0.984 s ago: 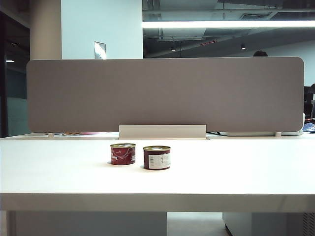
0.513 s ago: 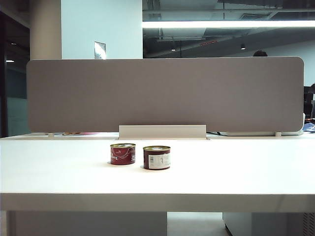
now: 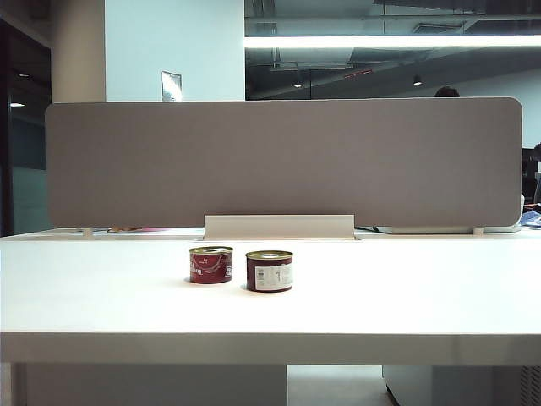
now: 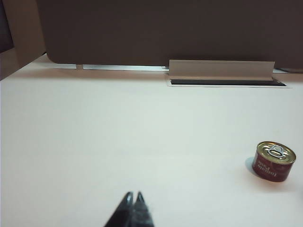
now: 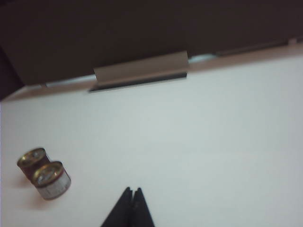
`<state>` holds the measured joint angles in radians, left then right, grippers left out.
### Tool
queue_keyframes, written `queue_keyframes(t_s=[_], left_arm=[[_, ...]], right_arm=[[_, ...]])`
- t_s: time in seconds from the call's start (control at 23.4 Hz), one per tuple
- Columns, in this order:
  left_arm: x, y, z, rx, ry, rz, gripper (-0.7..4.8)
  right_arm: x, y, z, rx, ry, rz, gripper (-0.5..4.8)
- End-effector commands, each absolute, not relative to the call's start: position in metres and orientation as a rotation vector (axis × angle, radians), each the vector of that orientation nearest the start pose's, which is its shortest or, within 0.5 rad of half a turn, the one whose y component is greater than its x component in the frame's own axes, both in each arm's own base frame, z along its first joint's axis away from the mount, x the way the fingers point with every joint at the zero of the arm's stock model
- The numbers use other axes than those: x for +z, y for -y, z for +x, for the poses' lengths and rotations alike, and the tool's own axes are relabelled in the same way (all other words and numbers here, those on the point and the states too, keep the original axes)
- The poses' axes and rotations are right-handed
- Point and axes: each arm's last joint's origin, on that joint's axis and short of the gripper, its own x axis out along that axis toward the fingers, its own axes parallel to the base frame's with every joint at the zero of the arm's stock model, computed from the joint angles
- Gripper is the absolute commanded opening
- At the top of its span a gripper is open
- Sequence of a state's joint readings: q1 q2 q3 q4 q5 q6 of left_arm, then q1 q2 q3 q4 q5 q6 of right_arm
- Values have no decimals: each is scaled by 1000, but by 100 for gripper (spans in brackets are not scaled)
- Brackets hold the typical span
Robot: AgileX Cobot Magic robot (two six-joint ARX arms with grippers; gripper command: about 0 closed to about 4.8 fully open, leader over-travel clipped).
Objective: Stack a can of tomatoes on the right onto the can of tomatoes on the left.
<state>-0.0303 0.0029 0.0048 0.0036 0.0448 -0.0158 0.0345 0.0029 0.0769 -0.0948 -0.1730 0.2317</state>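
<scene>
1. Left can [image 3: 210,265] & right can [image 3: 269,271] upright, side by side mid worktop [image 3: 406,296], apparently not touching.
2. Left end effector [image 4: 133,199] pressed together, empty, well apart from cans.
3. Right end effector [image 5: 132,192] pressed together, empty, view blurry.

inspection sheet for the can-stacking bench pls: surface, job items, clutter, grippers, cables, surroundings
Surface: white table, bare apart from the cans.
Job's things: left can and right can stand upright side by side with a small gap in the exterior view, not stacked. Both lids face up.
Clutter: nothing seen on the table.
Grippers: left gripper shut, empty, over bare table well short of the cans. Right gripper shut, empty, also away from the cans. Neither shows in the exterior view.
Cables: a dark one at the far edge, just right of the divider's foot.
Surroundings: grey divider panel along the far edge, a raised cable-slot cover at its foot, a dim office behind.
</scene>
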Motion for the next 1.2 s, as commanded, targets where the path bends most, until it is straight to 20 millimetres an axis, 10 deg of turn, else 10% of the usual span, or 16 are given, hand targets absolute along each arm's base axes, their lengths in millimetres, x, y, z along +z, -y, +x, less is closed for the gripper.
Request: queue_keyframes(t_s=[0.04, 0.81, 1.2], left_arm=[[167, 4, 97, -78, 19, -15, -6], [167, 5, 97, -96, 18, -15, -6], [166, 10, 96, -262, -1, -14, -6]], right_arm=[[198, -8, 90, 217, -3, 233, -2], [254, -19, 152, 339, -232, 49, -2], [256, -68, 215, 545, -413, -33, -1]])
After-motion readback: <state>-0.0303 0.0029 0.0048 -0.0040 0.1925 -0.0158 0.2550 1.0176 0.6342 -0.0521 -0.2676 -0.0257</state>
